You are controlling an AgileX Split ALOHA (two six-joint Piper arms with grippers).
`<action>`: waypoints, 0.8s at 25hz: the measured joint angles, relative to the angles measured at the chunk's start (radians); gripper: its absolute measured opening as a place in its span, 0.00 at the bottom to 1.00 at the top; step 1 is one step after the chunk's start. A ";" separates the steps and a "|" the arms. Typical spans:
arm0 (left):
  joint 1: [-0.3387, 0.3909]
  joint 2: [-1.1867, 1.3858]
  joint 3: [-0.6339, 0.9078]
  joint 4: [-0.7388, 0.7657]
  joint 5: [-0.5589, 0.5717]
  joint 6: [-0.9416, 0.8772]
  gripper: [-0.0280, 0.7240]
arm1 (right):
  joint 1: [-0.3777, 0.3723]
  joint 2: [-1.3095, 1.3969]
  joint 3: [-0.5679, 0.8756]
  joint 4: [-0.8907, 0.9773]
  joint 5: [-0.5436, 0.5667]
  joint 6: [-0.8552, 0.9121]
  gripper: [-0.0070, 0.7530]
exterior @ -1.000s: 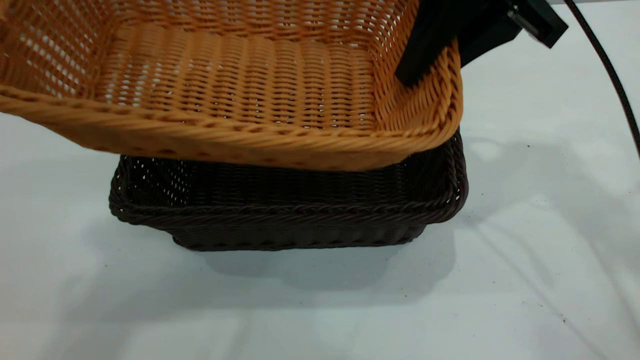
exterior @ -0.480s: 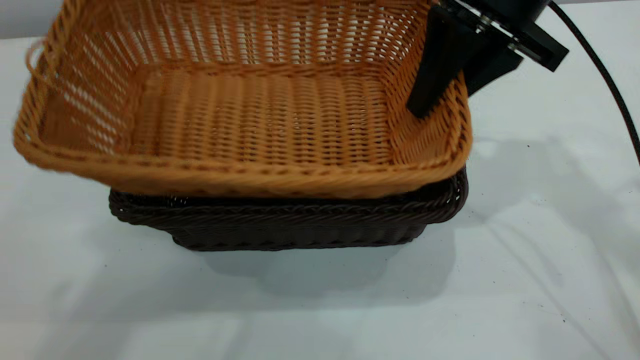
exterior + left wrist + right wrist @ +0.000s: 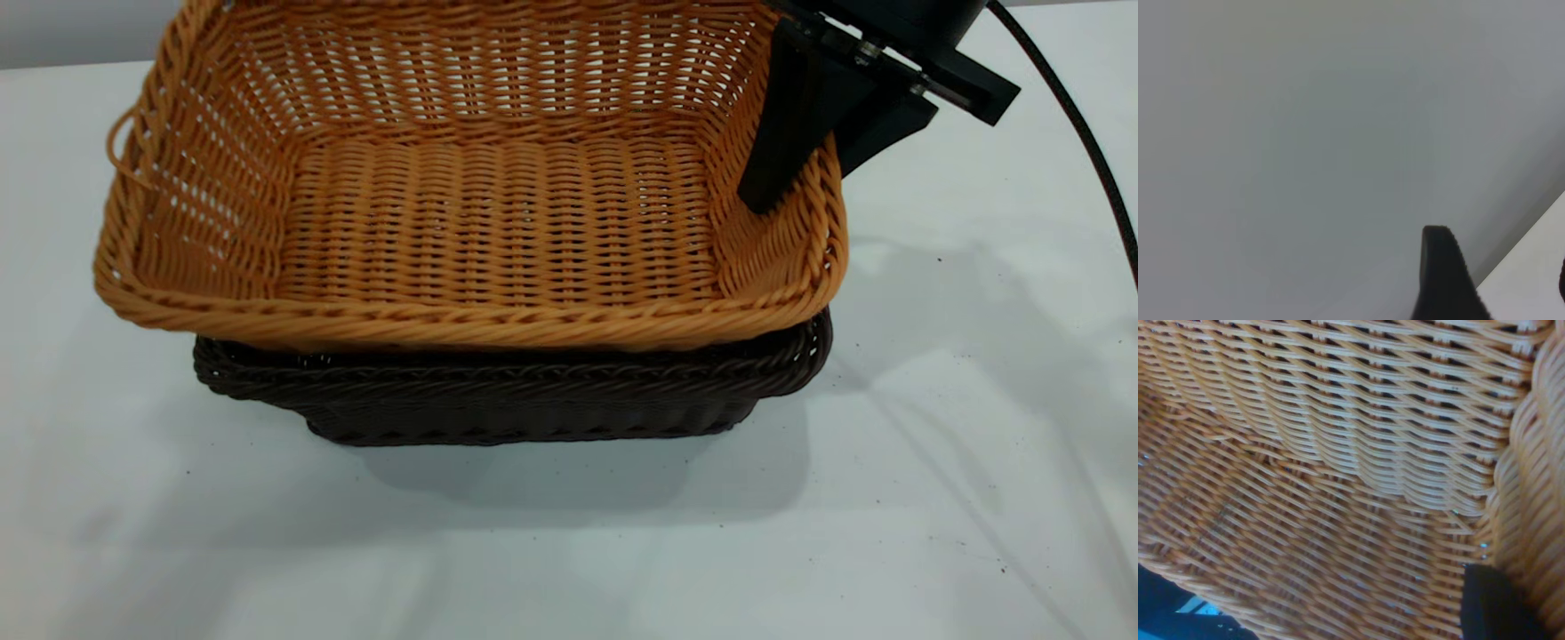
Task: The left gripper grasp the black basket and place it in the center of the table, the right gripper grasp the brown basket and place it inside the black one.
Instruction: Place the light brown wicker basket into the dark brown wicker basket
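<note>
- My right gripper (image 3: 813,147) pinches the right short wall of the brown basket (image 3: 498,204): 1 flat black finger (image 3: 782,133) lies against the inside of that wall and the other sits outside it, with the braided rim between them.
- The brown basket sits in the mouth of the black basket (image 3: 533,391), with its rim above the dark rim. Its left end overhangs the black basket's left edge and looks a little higher than the end I hold, so it is tilted and not fully nested.
- A small loop (image 3: 120,151) sticks out from the brown basket's left short end.
- The black basket stands on the white table (image 3: 933,489), near the middle of what the exterior view shows.
- My right wrist view is filled with orange-tan weave, and 1 dark fingertip (image 3: 1495,603) touches the wall just beside the braided rim.
- My left gripper (image 3: 1445,277) is well away from both baskets. Its wrist view shows only 1 dark finger against a plain grey surface, so I cannot tell whether it is spread or pressed together.
</note>
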 joint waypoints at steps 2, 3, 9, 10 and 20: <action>0.000 0.000 0.000 -0.001 0.000 0.000 0.52 | 0.000 0.011 0.000 -0.003 0.001 -0.001 0.14; 0.000 0.000 0.000 -0.001 0.001 0.000 0.52 | 0.000 0.020 0.000 -0.001 0.001 -0.001 0.14; 0.000 0.000 0.000 -0.001 0.001 0.000 0.52 | 0.000 0.055 0.000 0.015 0.001 -0.003 0.14; 0.000 0.000 0.000 -0.001 0.001 0.000 0.52 | 0.000 0.056 0.000 0.012 -0.010 -0.002 0.14; 0.000 0.000 0.000 -0.001 0.001 0.000 0.52 | 0.000 0.056 0.000 0.009 0.003 -0.005 0.14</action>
